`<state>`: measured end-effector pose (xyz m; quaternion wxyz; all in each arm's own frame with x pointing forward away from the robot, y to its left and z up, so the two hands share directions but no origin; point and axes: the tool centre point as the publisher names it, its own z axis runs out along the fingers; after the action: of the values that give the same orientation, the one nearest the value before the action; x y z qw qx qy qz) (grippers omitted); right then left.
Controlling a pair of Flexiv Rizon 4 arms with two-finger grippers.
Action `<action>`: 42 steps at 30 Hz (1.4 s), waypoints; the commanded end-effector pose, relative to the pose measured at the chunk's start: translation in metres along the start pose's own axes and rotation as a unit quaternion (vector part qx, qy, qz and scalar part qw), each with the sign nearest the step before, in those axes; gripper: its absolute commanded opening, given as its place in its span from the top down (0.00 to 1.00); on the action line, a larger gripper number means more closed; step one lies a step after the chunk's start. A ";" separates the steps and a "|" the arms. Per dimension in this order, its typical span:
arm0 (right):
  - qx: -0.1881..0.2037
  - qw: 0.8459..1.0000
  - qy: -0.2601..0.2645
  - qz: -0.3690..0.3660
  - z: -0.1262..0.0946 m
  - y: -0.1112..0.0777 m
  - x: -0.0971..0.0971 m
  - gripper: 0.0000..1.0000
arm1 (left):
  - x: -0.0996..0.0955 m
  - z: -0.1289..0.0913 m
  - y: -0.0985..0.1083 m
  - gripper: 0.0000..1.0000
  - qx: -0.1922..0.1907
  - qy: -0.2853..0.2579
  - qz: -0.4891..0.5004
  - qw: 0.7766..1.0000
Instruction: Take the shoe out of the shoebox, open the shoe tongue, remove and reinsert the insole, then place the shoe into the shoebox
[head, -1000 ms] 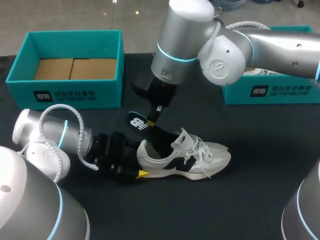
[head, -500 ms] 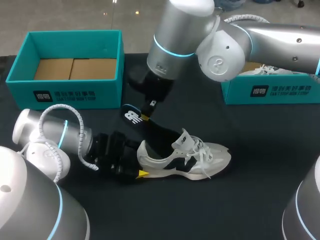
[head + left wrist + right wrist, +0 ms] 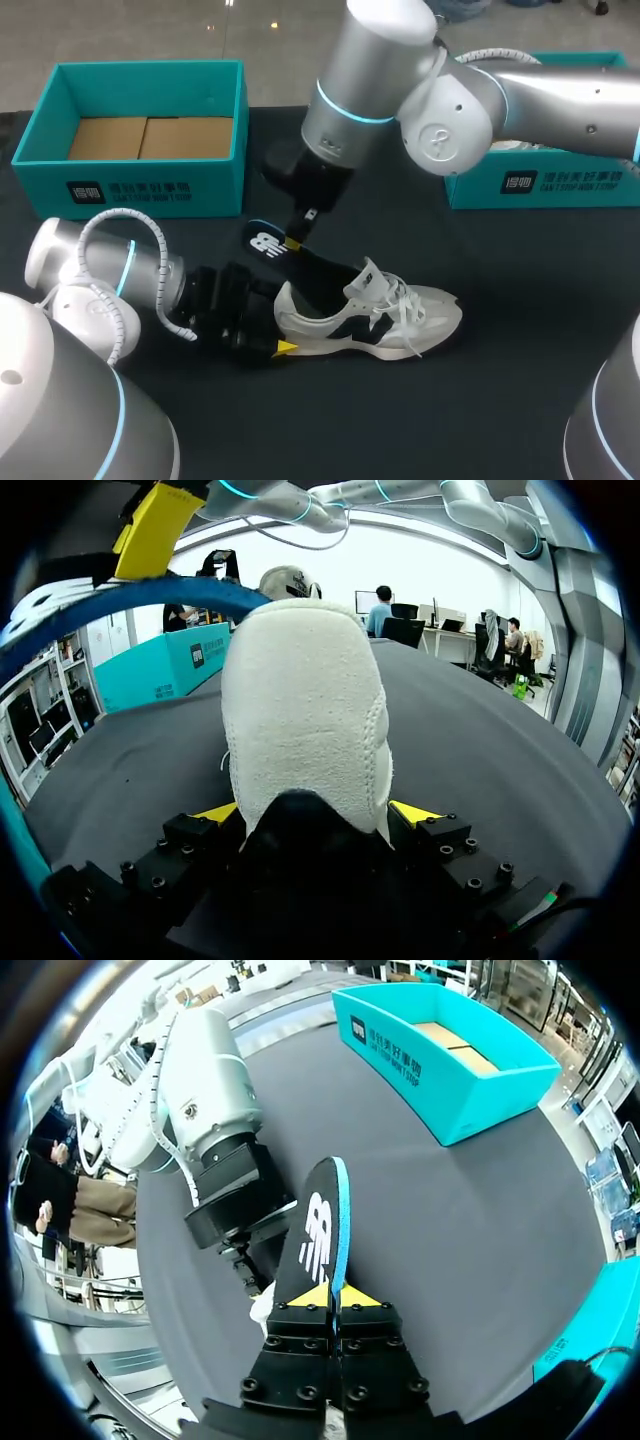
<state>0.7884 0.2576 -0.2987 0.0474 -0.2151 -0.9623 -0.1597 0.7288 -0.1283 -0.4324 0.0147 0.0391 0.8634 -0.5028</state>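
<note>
Dark bench (image 3: 500, 410): my left fingers (image 3: 285, 348) clamped the shoe (image 3: 400, 315) heel; right fingers (image 3: 303, 1298) pinched the insole (image 3: 268, 242), slanted into its opening.

White shoe (image 3: 400, 312) with navy side mark; black, blue-edged insole (image 3: 274, 245); teal shoebox (image 3: 150, 165).

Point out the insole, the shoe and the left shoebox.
insole (image 3: 316, 1235): right wrist view, on its logo.
shoe (image 3: 436, 306): head view, on the toe.
left shoebox (image 3: 150, 192): head view, on its front wall.
</note>
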 end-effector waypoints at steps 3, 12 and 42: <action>-0.002 1.000 -0.003 -0.010 -0.001 0.002 -0.001 0.93 | 0.000 0.003 0.003 1.00 -0.002 0.000 0.000 1.000; -0.019 1.000 -0.012 -0.010 -0.008 -0.003 0.001 1.00 | 0.000 0.003 0.003 1.00 -0.002 0.000 0.000 1.000; -0.200 0.963 -0.180 0.025 -0.195 0.086 -0.037 1.00 | 0.000 0.003 0.003 1.00 -0.002 0.000 0.000 1.000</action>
<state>0.8661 0.2572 -0.0956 -0.1638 -0.2688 -0.8991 -0.3043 0.7288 -0.1283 -0.4325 0.0147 0.0391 0.8634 -0.5027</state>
